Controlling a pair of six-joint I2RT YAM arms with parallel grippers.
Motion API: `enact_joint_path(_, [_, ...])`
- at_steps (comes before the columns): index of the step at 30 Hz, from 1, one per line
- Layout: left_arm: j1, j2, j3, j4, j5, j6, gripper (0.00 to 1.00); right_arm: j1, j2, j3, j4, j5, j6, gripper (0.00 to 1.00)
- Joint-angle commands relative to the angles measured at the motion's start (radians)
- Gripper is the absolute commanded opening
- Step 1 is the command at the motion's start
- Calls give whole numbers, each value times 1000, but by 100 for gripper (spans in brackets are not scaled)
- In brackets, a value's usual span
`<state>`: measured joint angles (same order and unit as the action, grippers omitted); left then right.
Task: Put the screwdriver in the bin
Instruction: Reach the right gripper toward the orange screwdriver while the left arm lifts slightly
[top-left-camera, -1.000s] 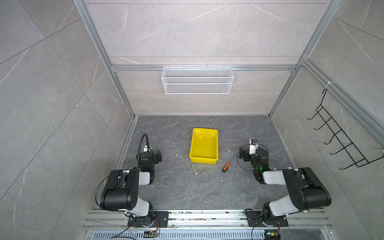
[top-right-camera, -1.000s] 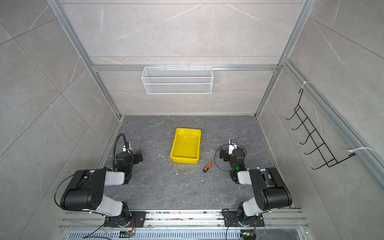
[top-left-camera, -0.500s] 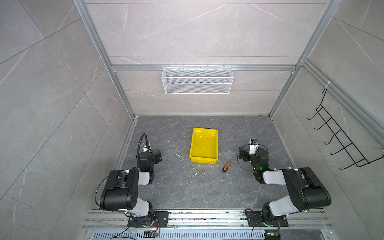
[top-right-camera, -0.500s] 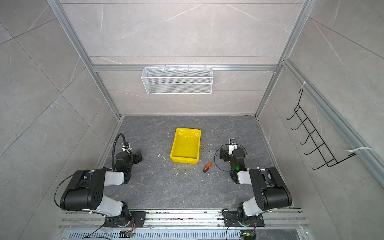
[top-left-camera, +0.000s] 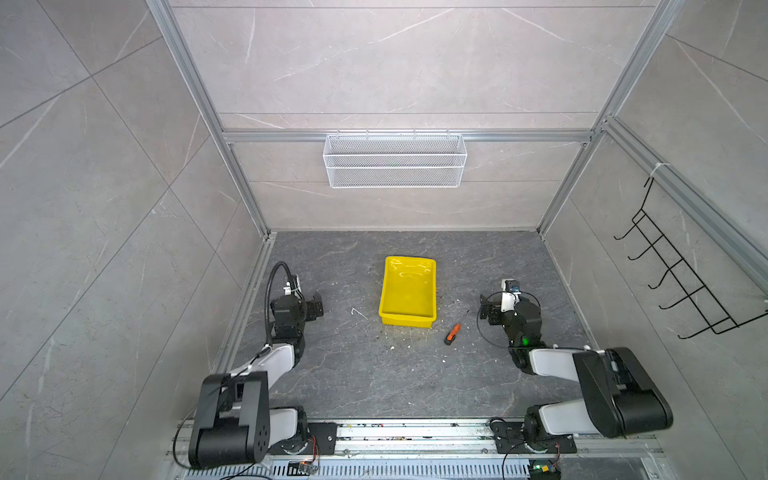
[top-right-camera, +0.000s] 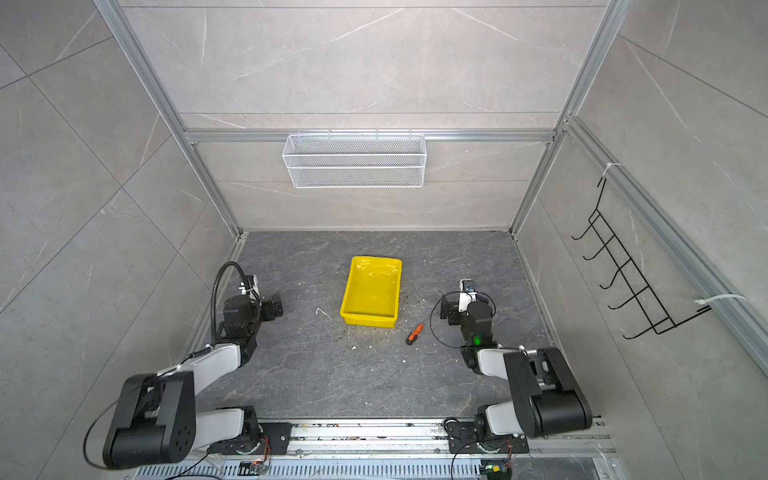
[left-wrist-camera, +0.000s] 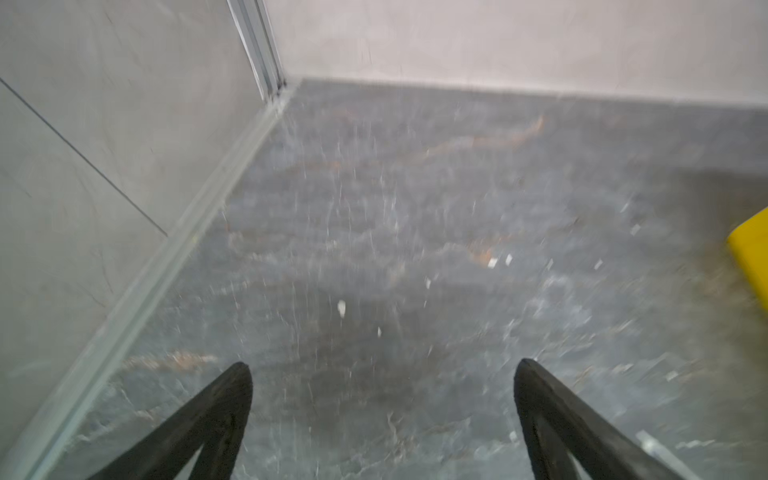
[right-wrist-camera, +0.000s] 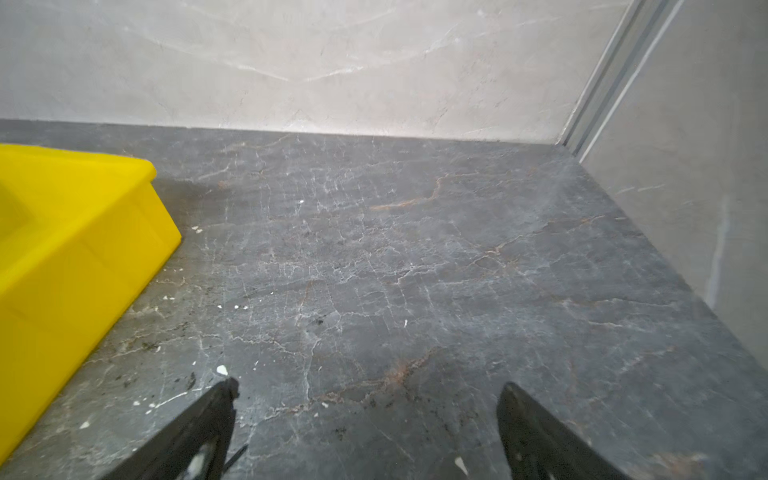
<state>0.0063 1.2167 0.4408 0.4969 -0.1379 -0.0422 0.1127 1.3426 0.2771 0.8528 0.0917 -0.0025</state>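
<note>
The screwdriver (top-left-camera: 453, 332) (top-right-camera: 414, 333), orange-handled with a black butt, lies on the dark floor just right of the near right corner of the bin (top-left-camera: 407, 322) (top-right-camera: 368, 320). Its thin shaft points toward my right gripper (top-left-camera: 486, 307) (top-right-camera: 445, 309). That gripper (right-wrist-camera: 370, 386) is open over bare floor, with the yellow bin (right-wrist-camera: 62, 249) beside it. A thin dark line beside one of its fingers may be the shaft's tip. My left gripper (top-left-camera: 318, 305) (top-right-camera: 276, 307) (left-wrist-camera: 382, 370) is open and empty, left of the bin (left-wrist-camera: 752, 253). The bin holds nothing.
A white wire mesh basket (top-left-camera: 395, 162) hangs on the back wall. A black hook rack (top-left-camera: 685, 282) hangs on the right wall. A small bent white piece (top-left-camera: 358, 312) and white specks lie on the floor left of and in front of the bin.
</note>
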Motion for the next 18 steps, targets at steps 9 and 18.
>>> enact_joint_path(9, [-152,-486,97,-664,167,-318,100,1,-511,377,-1260,267,504,99])
enact_joint_path(18, [-150,-534,64,-812,165,-392,100,0,-456,523,-1567,339,590,100])
